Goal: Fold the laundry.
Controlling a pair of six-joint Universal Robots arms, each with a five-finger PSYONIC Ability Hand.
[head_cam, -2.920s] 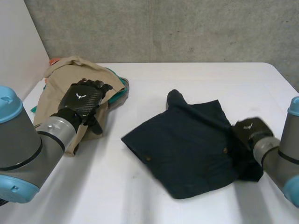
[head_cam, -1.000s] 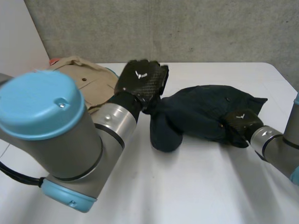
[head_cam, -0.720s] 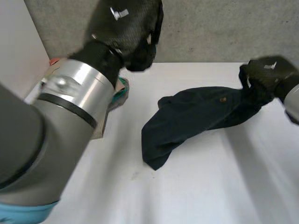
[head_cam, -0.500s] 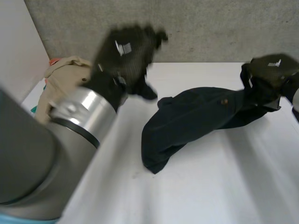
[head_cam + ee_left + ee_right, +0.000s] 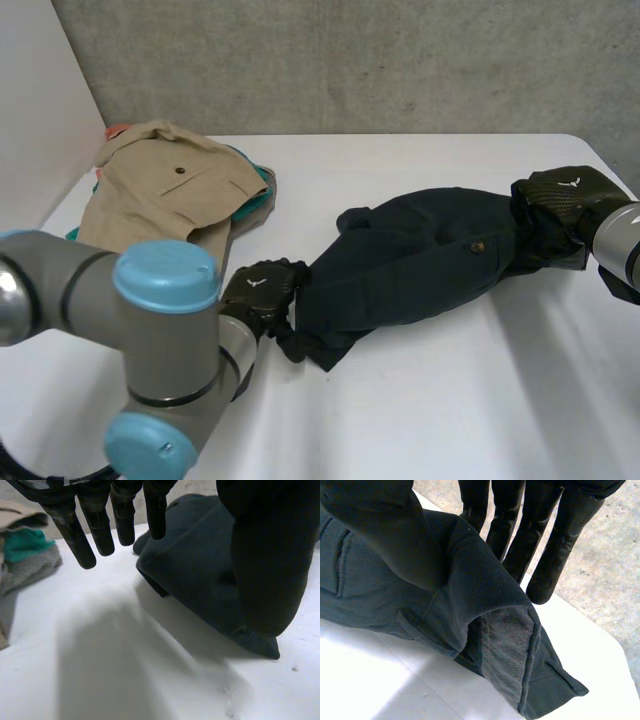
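Pinching navy garment | right robot hand, white emblem | left robot hand straight-fingered

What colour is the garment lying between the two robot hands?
The garment is plain dark navy; the head view shows it best.

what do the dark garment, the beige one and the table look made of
The dark garment: matte woven cloth, likely cotton twill; fine weave and stitched seams show in the right wrist view. The beige garment: similar matte woven cloth, probably cotton, with a buttoned pocket. The table: smooth white hard surface, perhaps laminate; it shows soft sheen.
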